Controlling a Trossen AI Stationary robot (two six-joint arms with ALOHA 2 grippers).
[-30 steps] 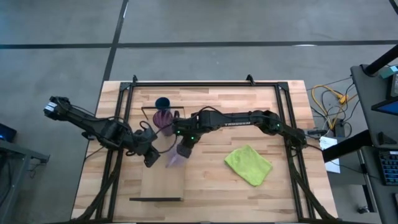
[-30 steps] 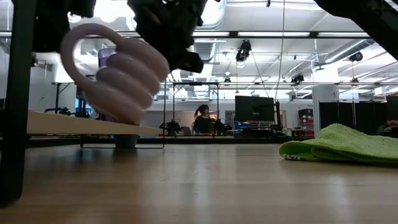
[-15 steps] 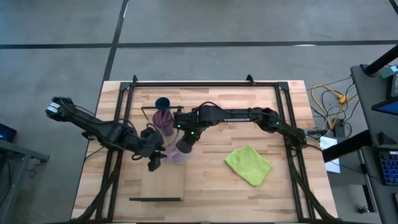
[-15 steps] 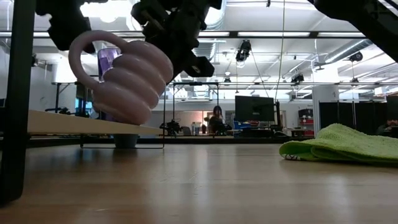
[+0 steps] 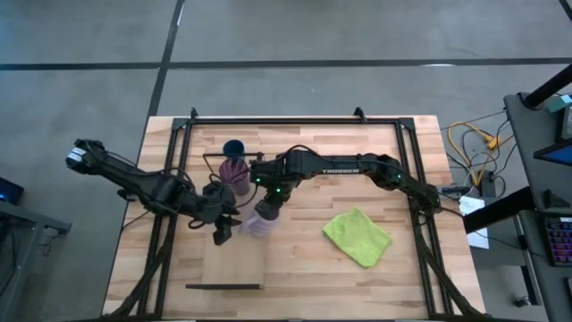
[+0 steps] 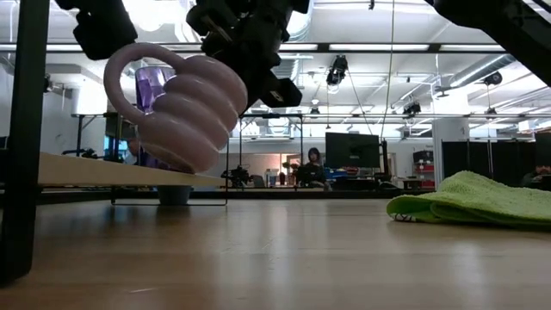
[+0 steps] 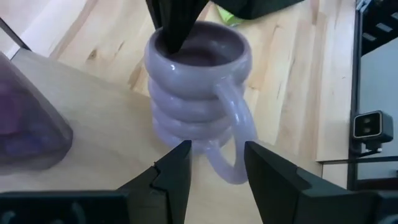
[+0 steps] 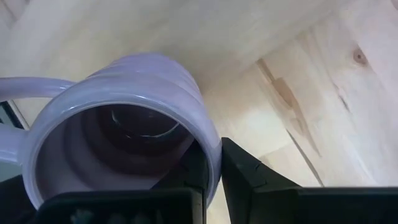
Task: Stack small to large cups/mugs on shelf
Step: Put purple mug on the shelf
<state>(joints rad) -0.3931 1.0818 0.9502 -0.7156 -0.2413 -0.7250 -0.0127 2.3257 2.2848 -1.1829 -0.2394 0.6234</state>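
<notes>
Low view: ribbed glossy lilac mug [image 6: 185, 112] pinched by right gripper [image 6: 250, 52].

The lilac mug [image 6: 181, 112], pinched at its rim by the right gripper [image 5: 264, 211], now hangs less tilted than a second ago and sits a little further right in the low view, its base just above the shelf [image 6: 103, 170] edge. From above, the right gripper has barely moved. The left gripper [image 5: 222, 230] has shifted closer, its open fingers [image 7: 176, 174] now flanking the mug's handle. In the room behind, a person [image 6: 313, 166] has moved further right.
</notes>
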